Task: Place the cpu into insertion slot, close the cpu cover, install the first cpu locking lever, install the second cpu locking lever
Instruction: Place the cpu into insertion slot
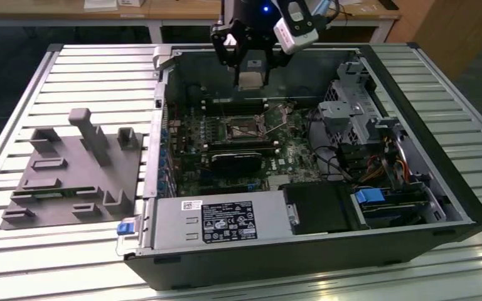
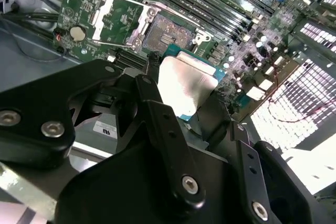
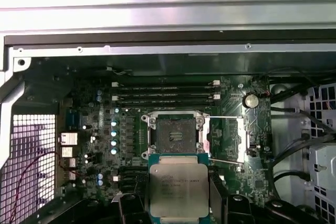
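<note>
My gripper (image 1: pixel 250 74) hangs above the open computer case, shut on the cpu (image 3: pixel 178 188), a flat square chip with a silvery top and green edge. In both wrist views the black fingers (image 3: pixel 217 195) clamp two opposite sides of the chip. The cpu (image 2: pixel 185 83) is held above the motherboard, off to one side of the insertion slot (image 3: pixel 173 135), and does not touch it. The insertion slot (image 2: pixel 168 32) is a square socket with a dark, bare centre. The cpu cover (image 3: pixel 227 139) is swung open beside the slot, its thin lever rods raised. In the exterior view the slot (image 1: pixel 243 130) lies below the gripper.
A black card (image 1: pixel 236 162) sits on the board in front of the slot, with long memory slots (image 3: pixel 165 97) behind it. A power supply (image 1: pixel 216 219) fills the case front, and a drive cage (image 1: pixel 366 122) and cables stand on the exterior view's right. A grey fixture (image 1: pixel 73 169) rests on the table at the exterior view's left.
</note>
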### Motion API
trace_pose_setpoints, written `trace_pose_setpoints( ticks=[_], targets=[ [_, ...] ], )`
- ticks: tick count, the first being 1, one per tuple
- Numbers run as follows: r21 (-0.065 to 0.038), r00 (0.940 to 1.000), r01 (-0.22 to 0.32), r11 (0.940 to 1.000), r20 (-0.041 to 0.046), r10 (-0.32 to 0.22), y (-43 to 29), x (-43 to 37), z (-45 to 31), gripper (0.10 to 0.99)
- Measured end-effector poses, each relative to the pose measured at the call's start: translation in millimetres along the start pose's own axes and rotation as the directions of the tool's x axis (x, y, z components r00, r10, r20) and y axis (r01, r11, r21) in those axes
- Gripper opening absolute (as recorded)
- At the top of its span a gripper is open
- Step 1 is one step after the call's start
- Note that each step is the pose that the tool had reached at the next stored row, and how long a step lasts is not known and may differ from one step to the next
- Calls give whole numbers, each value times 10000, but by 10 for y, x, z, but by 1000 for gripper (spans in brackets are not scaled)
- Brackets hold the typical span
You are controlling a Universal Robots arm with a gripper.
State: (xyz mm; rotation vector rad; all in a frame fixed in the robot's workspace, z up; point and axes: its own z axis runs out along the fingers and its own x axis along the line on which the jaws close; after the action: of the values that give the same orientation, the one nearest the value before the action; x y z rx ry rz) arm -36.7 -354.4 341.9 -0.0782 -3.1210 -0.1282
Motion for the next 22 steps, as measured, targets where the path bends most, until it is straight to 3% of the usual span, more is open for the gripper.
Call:
trace_pose_setpoints(
  ticks=[6, 11, 17, 22],
  targets=[
    [-24, 9948, -1016, 9948, 81, 1016, -5, -1, 62, 541],
    [-52, 9814, -1913, 9815, 152, 1914, -7, -2, 84, 541],
    [-94, 9545, -2971, 9548, 234, 2972, -9, -2, 109, 541],
    [-134, 9240, -3811, 9244, 297, 3814, -10, -2, 129, 541]
  ],
)
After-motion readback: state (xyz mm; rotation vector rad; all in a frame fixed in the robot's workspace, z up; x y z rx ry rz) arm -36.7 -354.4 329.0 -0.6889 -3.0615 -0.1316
